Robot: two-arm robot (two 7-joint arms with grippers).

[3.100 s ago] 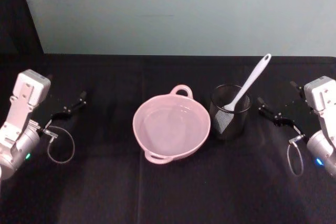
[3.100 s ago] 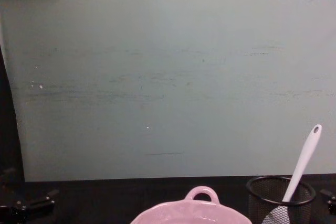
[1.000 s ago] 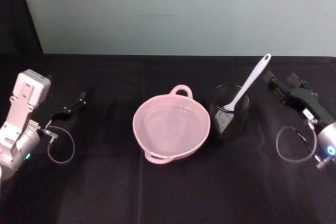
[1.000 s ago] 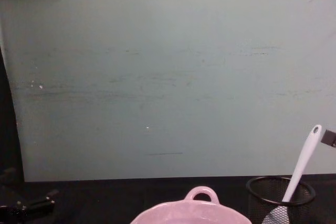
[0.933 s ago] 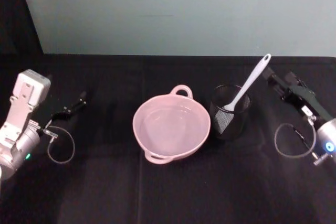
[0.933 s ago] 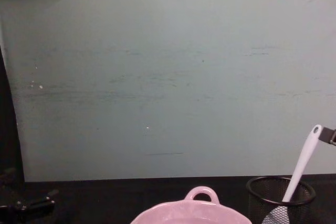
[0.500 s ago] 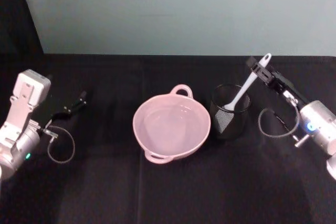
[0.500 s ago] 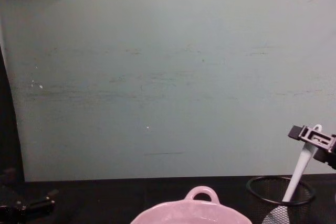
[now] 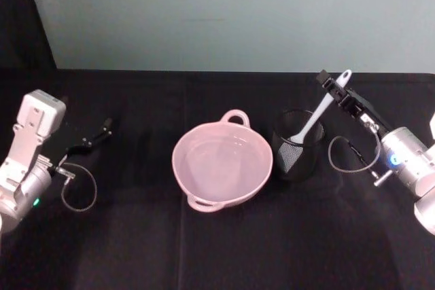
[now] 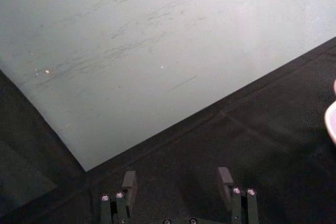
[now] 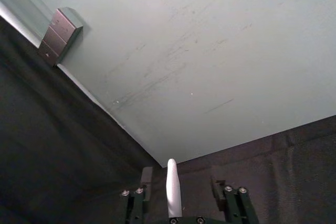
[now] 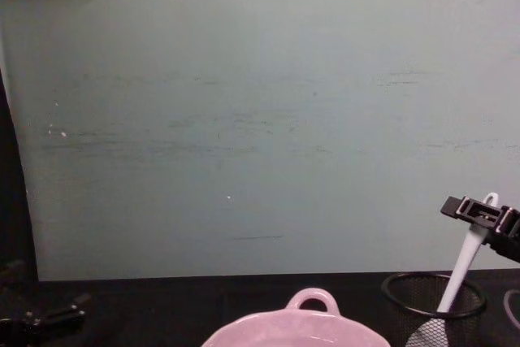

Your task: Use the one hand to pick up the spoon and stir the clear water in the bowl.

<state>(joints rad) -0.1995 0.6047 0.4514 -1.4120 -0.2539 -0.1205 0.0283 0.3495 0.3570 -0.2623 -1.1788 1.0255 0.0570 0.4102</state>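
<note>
Head view has the pink bowl [image 9: 177, 171] at the middle of the black cloth [image 9: 217, 249], one loop handle toward the wall [image 9: 238, 18] and one toward the robot, with water [image 9: 223, 159] showing as little more than a faint sheen inside it. Just to the bowl's right stands the black mesh cup [image 9: 298, 157]; whether the two touch cannot be told. The spoon [image 9: 318, 117] stands in that cup with its flat head down against the mesh, and its handle leans up and away from the bowl. The right gripper [image 9: 334, 87] is at the top of that handle, above and to the right of the bowl. In the right wrist view its fingers [image 11: 146, 176] stand apart on either side of the white handle, with a gap on each side – not closed on it. Chest view shows this gripper level with the handle's tip, well above the bowl's rim. The left gripper [image 9: 102, 130] sits low over the cloth, well off to the bowl's left – its fingers [image 10: 128, 179] are spread wide with nothing between them.
</note>
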